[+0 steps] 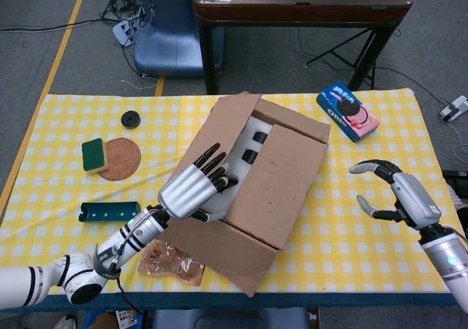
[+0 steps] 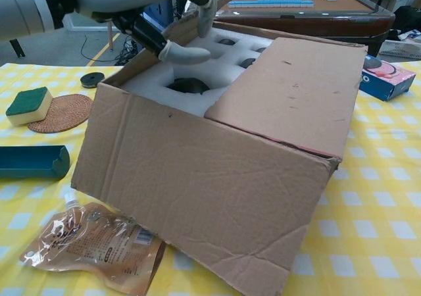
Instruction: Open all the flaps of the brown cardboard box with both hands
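Note:
The brown cardboard box (image 1: 227, 250) sits askew mid-table; in the chest view the box (image 2: 197, 184) fills the foreground. Its left flap (image 1: 219, 128) stands raised, baring white foam (image 2: 154, 85) with dark round holes. My left hand (image 1: 191, 190) reaches into the opening, fingers spread against the inner face of that flap; from the chest camera the left hand (image 2: 141, 3) hovers over the foam, holding nothing. The right flap (image 1: 281, 175) still lies flat on top. My right hand (image 1: 391, 191) hangs open, off to the right of the box and apart from it.
A blue cookie pack (image 1: 348, 110) lies at the back right. A green sponge (image 1: 94, 154), woven coaster (image 1: 121, 159), black disc (image 1: 131, 118) and teal holder (image 1: 110, 212) sit left. A snack pouch (image 2: 92, 246) lies at the box's front-left corner.

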